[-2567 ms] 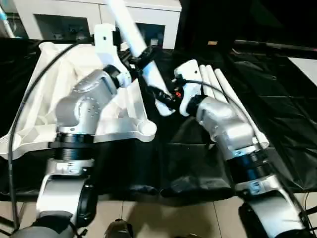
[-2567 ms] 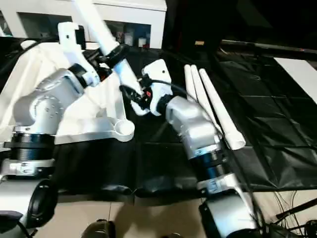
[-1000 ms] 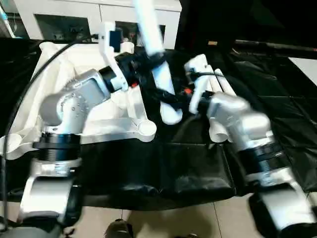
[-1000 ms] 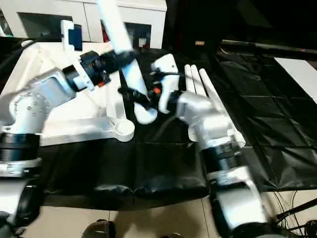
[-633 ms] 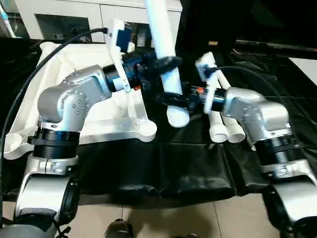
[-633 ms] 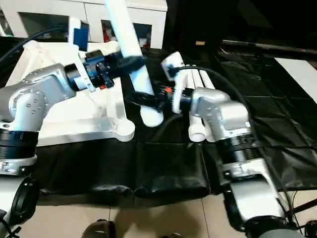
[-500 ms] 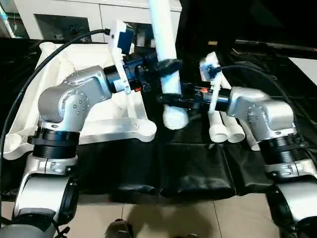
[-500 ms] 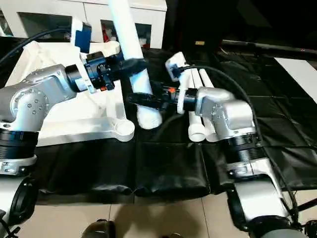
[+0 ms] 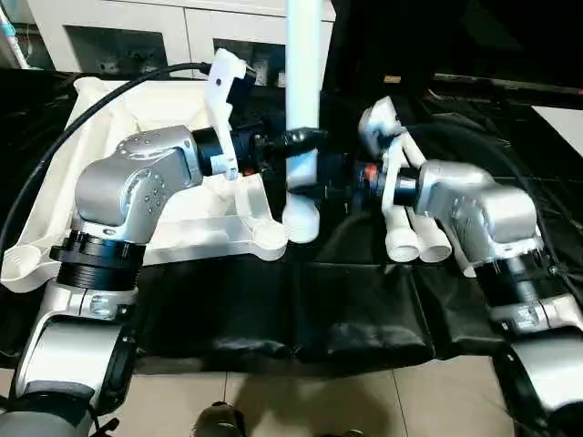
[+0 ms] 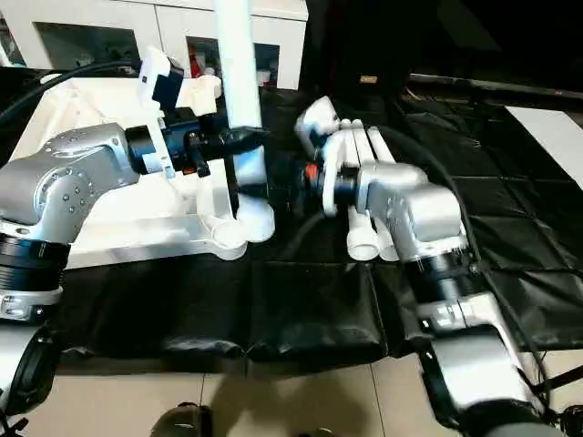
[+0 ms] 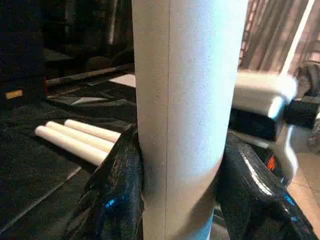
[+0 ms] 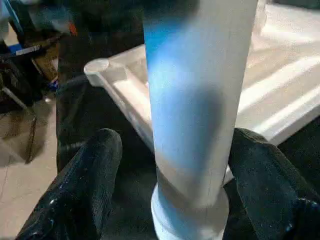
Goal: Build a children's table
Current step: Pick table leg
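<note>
**One leg upright at the tabletop's near corner**

One white leg (image 9: 302,100) stands nearly upright in the middle of the scene, its wide collared foot down beside the near right corner socket (image 9: 271,236) of the upside-down tabletop (image 9: 109,173). From the head views I cannot tell whether the foot sits in the socket or just beside it.

The left hand (image 9: 301,138) reaches in from the left and is clamped on the leg partway up; in the left wrist view its black fingers (image 11: 117,195) press against both sides of the white tube. The right hand (image 9: 321,189) comes in from the right, lower down, close above the leg's foot. In the right wrist view its fingers (image 12: 87,185) stand apart on either side of the leg, with a visible gap between the left-hand finger and the tube, so it brackets the leg without gripping it.

The tabletop lies ribbed side up on the left part of the black-draped surface (image 9: 346,309), its near edge facing the robot. Three spare legs (image 9: 410,228) lie side by side to the right of the upright one, partly behind the right arm, their open ends pointing toward the near side. A white cabinet (image 9: 137,32) with glass doors stands at the far side.
</note>
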Controlling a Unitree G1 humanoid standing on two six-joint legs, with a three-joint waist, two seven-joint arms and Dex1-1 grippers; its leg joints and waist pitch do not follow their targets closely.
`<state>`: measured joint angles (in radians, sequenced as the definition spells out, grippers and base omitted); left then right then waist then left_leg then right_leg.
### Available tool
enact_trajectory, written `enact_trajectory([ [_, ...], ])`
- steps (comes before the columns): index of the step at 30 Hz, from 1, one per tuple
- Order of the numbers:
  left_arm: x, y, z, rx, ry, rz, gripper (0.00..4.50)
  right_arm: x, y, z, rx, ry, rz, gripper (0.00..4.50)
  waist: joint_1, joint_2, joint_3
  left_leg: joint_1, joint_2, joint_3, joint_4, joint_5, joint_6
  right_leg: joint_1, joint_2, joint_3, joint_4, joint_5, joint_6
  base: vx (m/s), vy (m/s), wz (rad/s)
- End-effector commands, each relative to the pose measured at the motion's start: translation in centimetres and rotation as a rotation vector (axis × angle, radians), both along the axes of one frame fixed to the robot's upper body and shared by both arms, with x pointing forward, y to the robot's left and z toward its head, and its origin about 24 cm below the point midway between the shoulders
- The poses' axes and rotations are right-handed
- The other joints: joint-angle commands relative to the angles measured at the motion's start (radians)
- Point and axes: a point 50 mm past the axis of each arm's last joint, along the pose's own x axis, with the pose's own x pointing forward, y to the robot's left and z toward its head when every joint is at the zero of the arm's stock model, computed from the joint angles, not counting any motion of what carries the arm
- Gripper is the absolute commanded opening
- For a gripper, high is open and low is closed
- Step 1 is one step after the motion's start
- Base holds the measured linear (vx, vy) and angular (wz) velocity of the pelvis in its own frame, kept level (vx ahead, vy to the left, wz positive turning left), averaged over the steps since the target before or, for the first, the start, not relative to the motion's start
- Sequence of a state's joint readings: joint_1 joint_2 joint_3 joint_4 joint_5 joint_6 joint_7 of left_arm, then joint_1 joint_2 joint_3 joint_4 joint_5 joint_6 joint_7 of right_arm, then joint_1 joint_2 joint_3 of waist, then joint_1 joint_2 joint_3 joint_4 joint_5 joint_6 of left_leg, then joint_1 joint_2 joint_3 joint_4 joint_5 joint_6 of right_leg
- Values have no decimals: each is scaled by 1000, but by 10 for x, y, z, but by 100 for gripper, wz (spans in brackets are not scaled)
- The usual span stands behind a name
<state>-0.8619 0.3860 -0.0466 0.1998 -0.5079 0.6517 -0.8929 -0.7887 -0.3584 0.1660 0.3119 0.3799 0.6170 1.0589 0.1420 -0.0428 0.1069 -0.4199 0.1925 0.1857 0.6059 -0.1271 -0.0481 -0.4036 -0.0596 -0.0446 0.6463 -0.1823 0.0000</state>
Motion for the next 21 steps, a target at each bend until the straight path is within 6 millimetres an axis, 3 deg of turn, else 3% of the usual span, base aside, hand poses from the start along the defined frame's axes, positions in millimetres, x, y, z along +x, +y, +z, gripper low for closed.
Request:
enact_trajectory([
  [1,-5,-8,13,-4,-47,-61,183,-3,0,2,-30,-37,36,346,-4,11,-109,46,37,-18,-66,-264,-72,37,-82,39,-78,-229,-190,0,0,0],
  [13,-10,-13,9,22,-44,-111,183,-4,3,-1,-47,-88,74,346,-5,11,-107,48,39,-18,-66,-286,-69,34,-82,39,-80,-261,-191,0,0,0],
  [21,-13,-14,9,34,-46,-137,183,-5,4,-6,-66,-93,87,269,-4,11,-108,48,39,-17,-65,-273,-61,34,-82,40,-78,-246,-198,0,0,0],
])
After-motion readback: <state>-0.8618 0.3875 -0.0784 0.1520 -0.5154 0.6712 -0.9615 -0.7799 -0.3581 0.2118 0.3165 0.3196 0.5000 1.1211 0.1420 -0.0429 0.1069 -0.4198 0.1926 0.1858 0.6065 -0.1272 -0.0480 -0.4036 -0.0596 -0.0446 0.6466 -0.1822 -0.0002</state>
